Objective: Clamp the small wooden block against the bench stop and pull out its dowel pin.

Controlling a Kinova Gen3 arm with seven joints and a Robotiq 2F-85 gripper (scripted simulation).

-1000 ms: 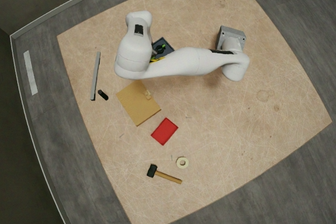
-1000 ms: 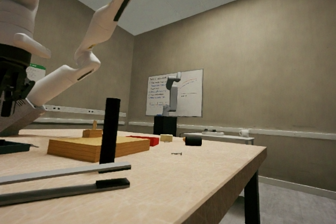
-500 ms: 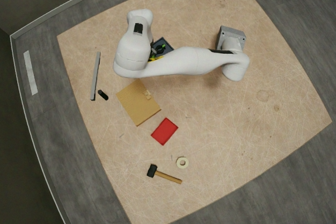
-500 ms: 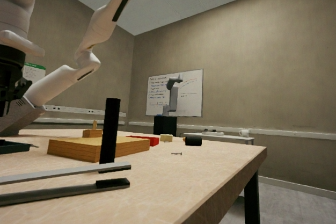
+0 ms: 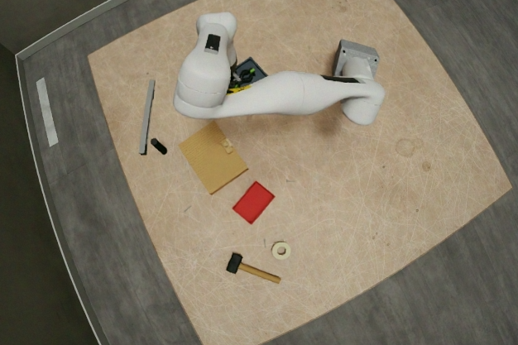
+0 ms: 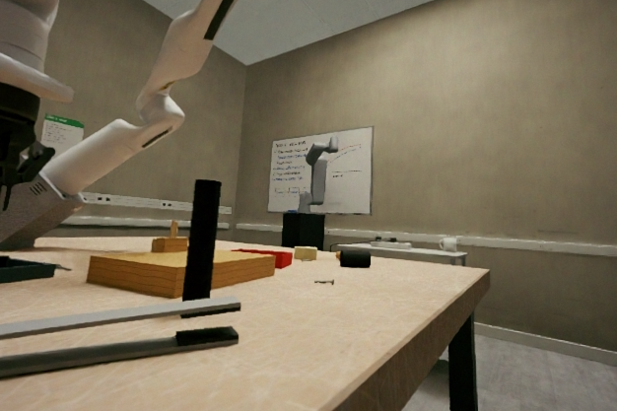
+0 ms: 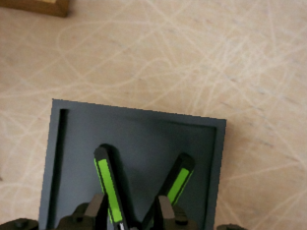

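The spring clamp (image 5: 247,76) (image 7: 110,189), black with green on its handles, lies in the dark tray (image 7: 138,110) behind the bench board (image 5: 204,160) (image 6: 134,271). My gripper (image 7: 131,213) hangs above the tray, fingers part-way apart with nothing held; the clamp's handles show below and between the fingertips. The arm hides the gripper in the top view. The small wooden block (image 6: 164,245) sits on the board with the dowel pin (image 6: 173,228) upright above it. Block and stop look alike and close together, so a loose piece between them cannot be made out.
A red tray (image 5: 253,202), tape roll (image 5: 281,251) and mallet (image 5: 259,272) lie towards the front. A black cylinder (image 5: 159,146) (image 6: 201,241) stands near a long grey bar (image 5: 146,117) left of the board. Small screws or nails lie around. The board's corner shows in the wrist view.
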